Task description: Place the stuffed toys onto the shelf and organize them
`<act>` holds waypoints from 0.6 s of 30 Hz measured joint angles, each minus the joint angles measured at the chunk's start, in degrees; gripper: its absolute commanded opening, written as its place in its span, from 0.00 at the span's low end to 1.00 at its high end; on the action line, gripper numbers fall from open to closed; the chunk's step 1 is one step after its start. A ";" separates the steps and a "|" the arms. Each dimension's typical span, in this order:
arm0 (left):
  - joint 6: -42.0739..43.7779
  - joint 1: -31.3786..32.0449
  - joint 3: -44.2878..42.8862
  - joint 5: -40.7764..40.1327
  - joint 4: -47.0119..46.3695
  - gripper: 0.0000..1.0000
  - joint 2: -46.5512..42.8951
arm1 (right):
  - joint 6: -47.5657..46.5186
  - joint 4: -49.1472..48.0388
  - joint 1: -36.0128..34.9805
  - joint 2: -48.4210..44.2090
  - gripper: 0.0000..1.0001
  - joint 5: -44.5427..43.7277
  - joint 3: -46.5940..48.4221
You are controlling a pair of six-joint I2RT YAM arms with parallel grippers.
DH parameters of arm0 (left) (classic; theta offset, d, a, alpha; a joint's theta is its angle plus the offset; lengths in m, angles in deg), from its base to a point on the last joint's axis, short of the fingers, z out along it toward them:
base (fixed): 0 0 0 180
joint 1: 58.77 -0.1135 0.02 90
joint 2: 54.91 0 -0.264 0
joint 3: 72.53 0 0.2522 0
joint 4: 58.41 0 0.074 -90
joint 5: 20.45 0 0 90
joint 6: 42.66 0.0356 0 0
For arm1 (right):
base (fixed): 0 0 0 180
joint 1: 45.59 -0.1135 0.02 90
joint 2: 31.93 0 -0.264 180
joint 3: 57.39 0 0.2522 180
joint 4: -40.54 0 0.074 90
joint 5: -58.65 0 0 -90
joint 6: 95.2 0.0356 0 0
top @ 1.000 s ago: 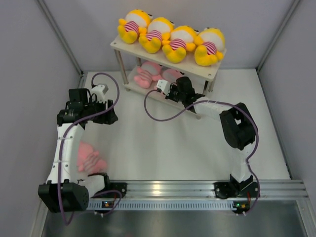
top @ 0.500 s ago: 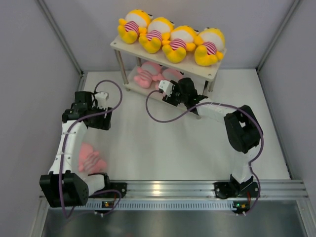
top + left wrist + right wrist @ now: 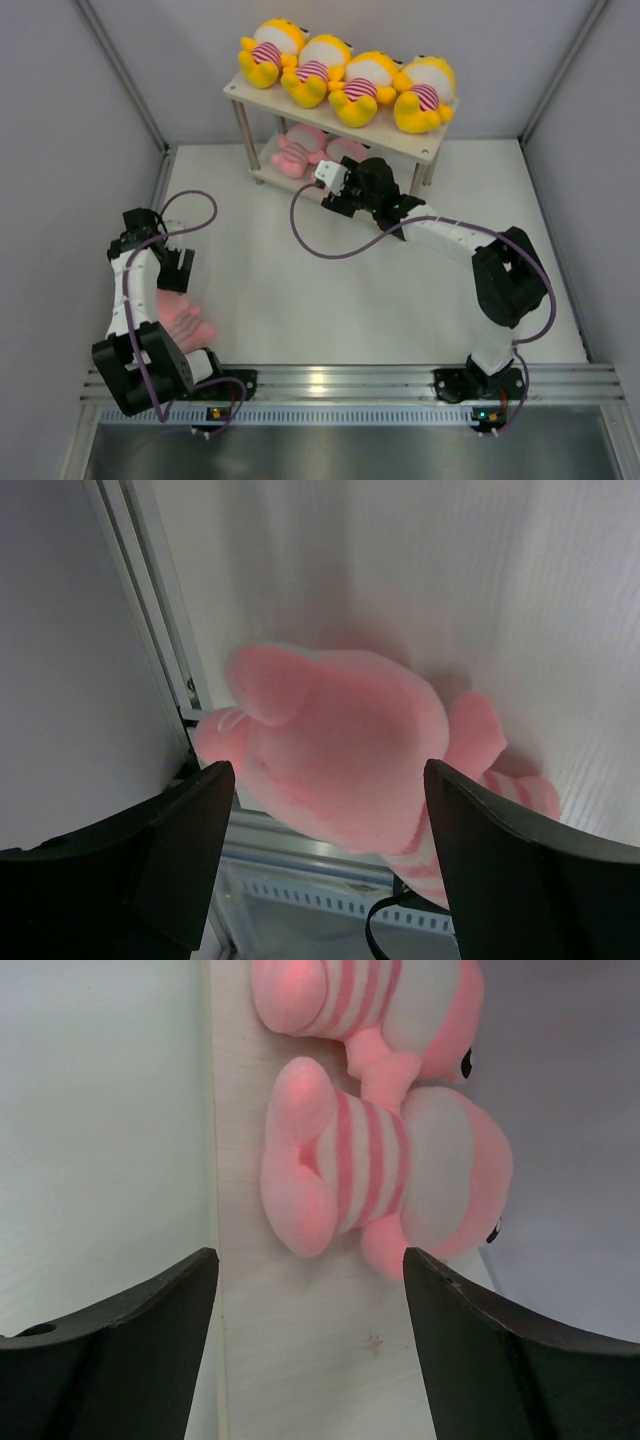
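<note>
The shelf [image 3: 236,92] stands at the back with several yellow stuffed toys [image 3: 345,78] in a row on its top board. Two pink stuffed toys [image 3: 302,152] lie side by side on the lower board [image 3: 300,1360]. My right gripper [image 3: 310,1260] is open just in front of the nearer pink toy [image 3: 380,1175], with nothing between its fingers. In the top view it [image 3: 335,186] sits at the lower tier's front edge. A third pink toy [image 3: 182,322] lies on the table at the near left. My left gripper [image 3: 325,780] hangs open over this toy [image 3: 340,750], not touching it.
Grey walls close in the table on the left, back and right. The loose pink toy lies close to the left wall rail [image 3: 165,620] and the front aluminium rail [image 3: 400,380]. The shelf's thin metal leg [image 3: 244,135] stands left of the right gripper.
My right gripper has opened, leaving the pink toy on the lower board. My left arm has swung back toward the near left, over the loose pink toy, with its jaws wider.
</note>
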 measured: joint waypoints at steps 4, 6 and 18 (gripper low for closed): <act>2.75 -5.53 2.75 0.07 -0.39 0.82 2.54 | 0.02 0.63 -1.40 -0.83 0.76 -1.03 -0.20; 3.76 -7.17 3.63 0.20 -1.01 0.80 3.04 | 0.24 0.96 -1.75 -1.27 0.76 -1.25 -0.42; 6.80 -7.87 6.29 4.79 -2.10 0.00 6.99 | 0.92 0.98 -3.50 -7.82 0.76 -1.92 -3.23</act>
